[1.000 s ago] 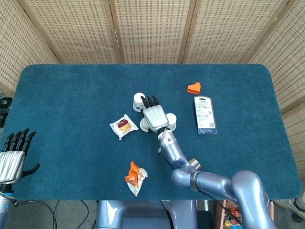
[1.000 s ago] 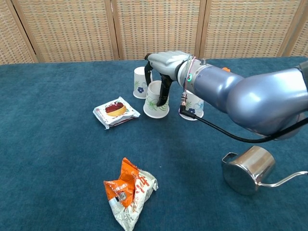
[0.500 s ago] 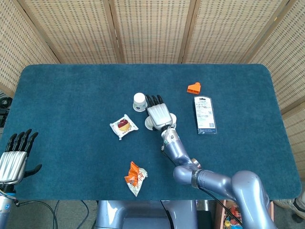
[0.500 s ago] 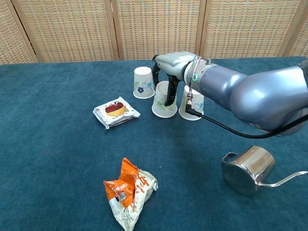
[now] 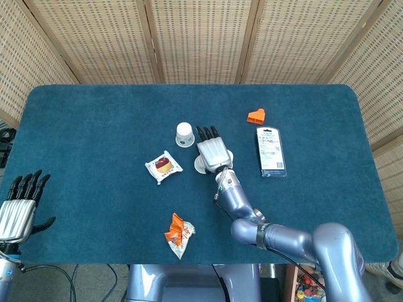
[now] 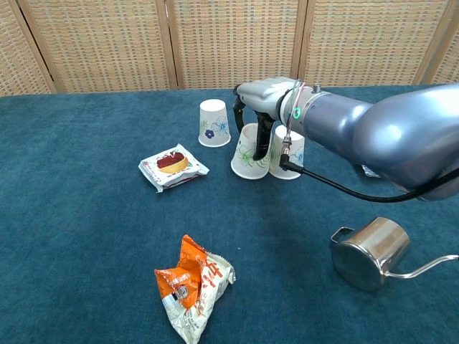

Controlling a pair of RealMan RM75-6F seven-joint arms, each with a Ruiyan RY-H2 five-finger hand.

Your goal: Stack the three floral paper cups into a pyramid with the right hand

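Observation:
Three white floral paper cups stand upside down on the blue table. The left cup (image 6: 214, 122) (image 5: 184, 134) stands alone. My right hand (image 6: 263, 98) (image 5: 212, 151) reaches over the middle cup (image 6: 248, 153) and grips it from above, fingers down its sides. That cup stands close against the right cup (image 6: 290, 154), whose top the arm partly hides. In the head view the hand covers both, and only parts of their rims show. My left hand (image 5: 17, 211) hovers over the table's near left corner, fingers apart, holding nothing.
A wrapped pastry (image 6: 172, 163) lies left of the cups. An orange snack bag (image 6: 193, 283) lies near the front edge. A steel kettle (image 6: 370, 252) lies on its side at the front right. An orange piece (image 5: 255, 116) and a blue-white packet (image 5: 271, 151) lie right of the cups.
My right hand has slid the middle cup to the right, away from the left cup and up against the right cup. The left hand has barely moved.

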